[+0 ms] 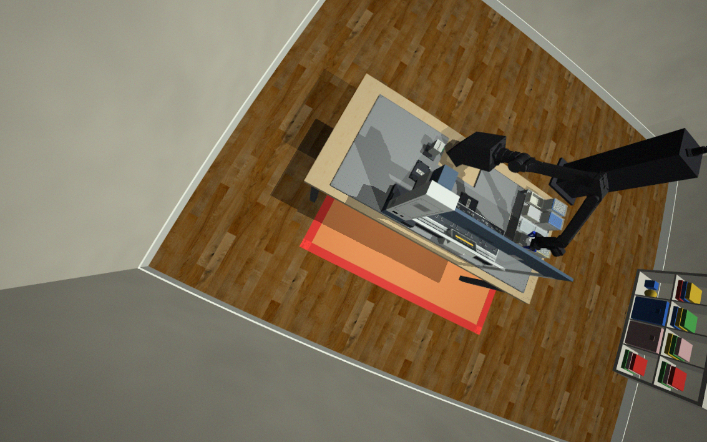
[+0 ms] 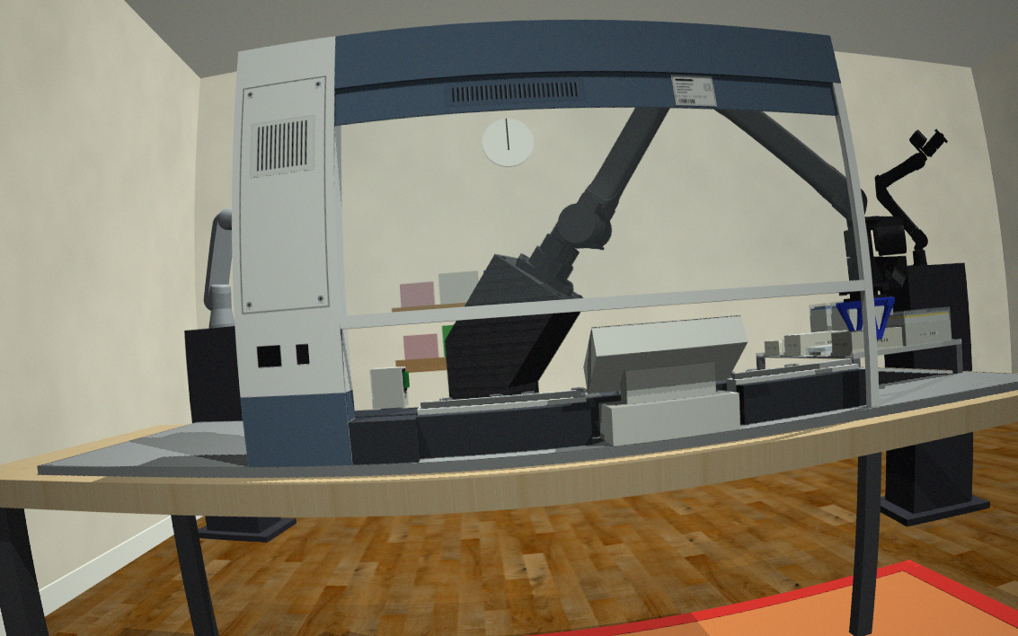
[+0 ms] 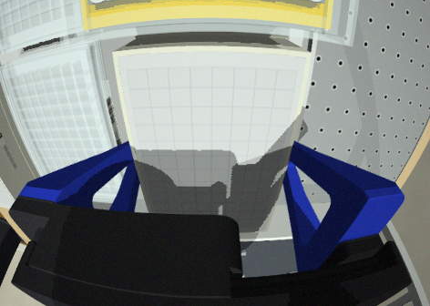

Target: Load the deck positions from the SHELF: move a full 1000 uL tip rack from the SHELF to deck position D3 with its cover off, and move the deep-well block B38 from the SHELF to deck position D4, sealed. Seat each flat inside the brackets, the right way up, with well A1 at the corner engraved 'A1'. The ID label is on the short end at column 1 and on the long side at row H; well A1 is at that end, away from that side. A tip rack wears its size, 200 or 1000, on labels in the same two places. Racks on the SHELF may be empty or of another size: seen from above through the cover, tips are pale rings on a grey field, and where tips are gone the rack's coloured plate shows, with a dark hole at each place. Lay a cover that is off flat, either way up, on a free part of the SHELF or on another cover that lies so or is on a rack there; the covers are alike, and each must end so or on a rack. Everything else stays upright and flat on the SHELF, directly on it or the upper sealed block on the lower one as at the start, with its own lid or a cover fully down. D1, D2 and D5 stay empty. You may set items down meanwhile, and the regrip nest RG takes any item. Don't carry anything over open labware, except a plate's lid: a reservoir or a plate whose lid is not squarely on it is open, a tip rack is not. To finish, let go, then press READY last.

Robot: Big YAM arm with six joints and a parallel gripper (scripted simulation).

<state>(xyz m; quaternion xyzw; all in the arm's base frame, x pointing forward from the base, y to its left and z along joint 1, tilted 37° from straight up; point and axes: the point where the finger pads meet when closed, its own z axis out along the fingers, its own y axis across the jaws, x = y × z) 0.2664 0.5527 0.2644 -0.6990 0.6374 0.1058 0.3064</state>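
Observation:
My gripper (image 1: 533,240) (image 2: 867,335) (image 3: 211,146) is shut on a white sealed block (image 3: 209,107), one blue finger against each long side. The block has a gridded top and a cream rim; its ID label is out of sight. It is at the SHELF; whether it is lifted I cannot tell. Just beyond it stands a rack with a yellow plate (image 3: 205,17) and pale tip rings, under a clear cover; its size label is hidden. A yellow strip (image 1: 463,238) shows in the deck area; I cannot tell what it is. D3 and D4 cannot be made out.
A clear-topped gridded item (image 3: 64,107) stands close to the left finger, with another behind it. The perforated shelf surface (image 3: 332,75) shows at the right. Blue racks (image 1: 553,221) stand farther along the SHELF. The enclosure's blue top beam (image 2: 576,59) spans the deck.

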